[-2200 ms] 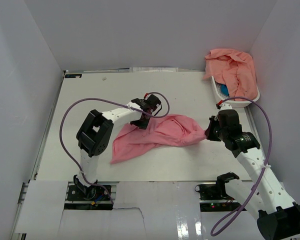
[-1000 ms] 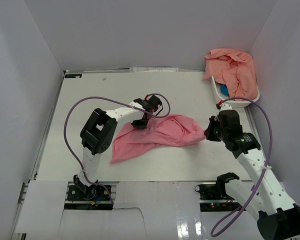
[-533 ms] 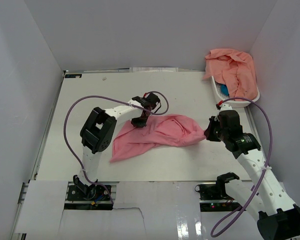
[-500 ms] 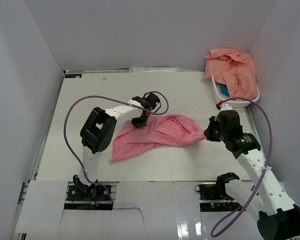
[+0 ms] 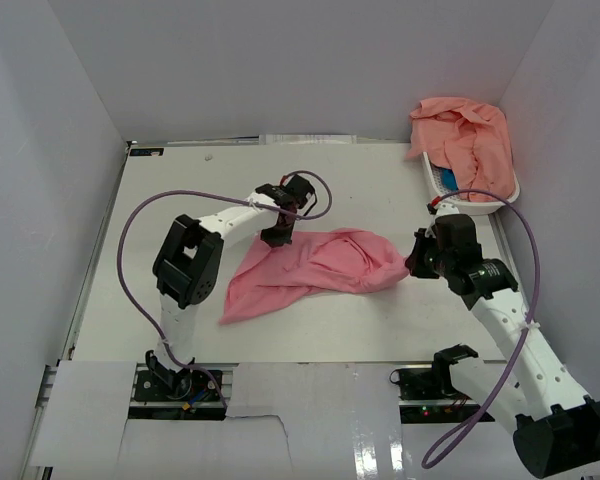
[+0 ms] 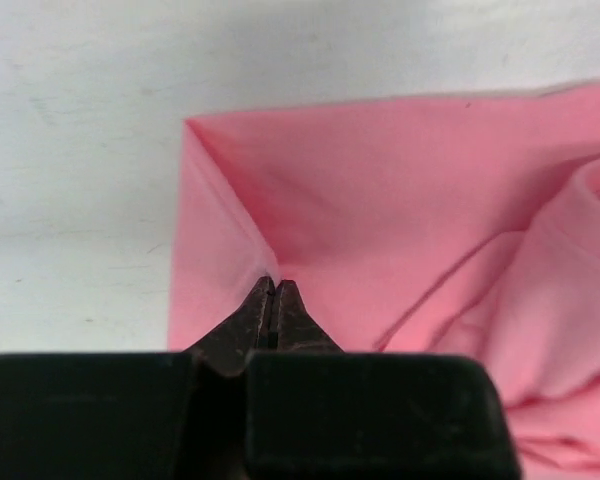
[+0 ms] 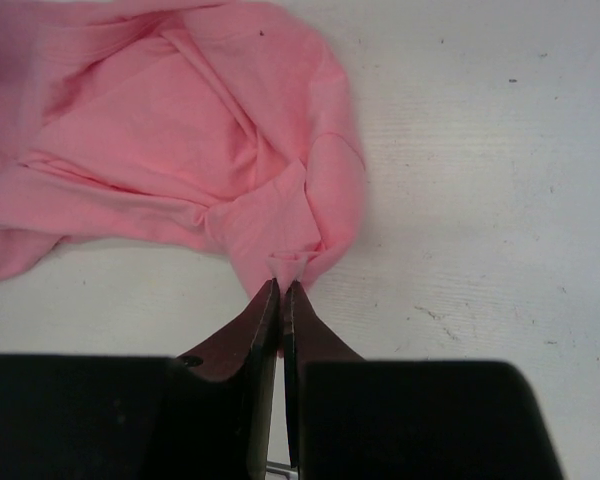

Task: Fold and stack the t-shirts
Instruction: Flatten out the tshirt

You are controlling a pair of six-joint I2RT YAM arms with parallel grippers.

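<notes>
— Left gripper?
— My left gripper [image 6: 275,288] is clamped on the pink t-shirt [image 5: 320,265]. The jaws are pressed together on a fold near its far-left corner, and creases run out from the tips.
— Right?
— My right gripper [image 7: 282,287] is pinched tight on the same shirt at its right end, with cloth bunched up at the tips.
— Where's the shirt?
— Lying crumpled across the middle of the table [image 5: 170,200], between my two arms. Its left end trails toward the near edge. Not folded.
— Others?
— The other t-shirts [image 5: 465,135] are heaped in the white basket [image 5: 477,207] at the far right corner, beyond my right arm. They're draped over its rim, and neither gripper touches them.
</notes>
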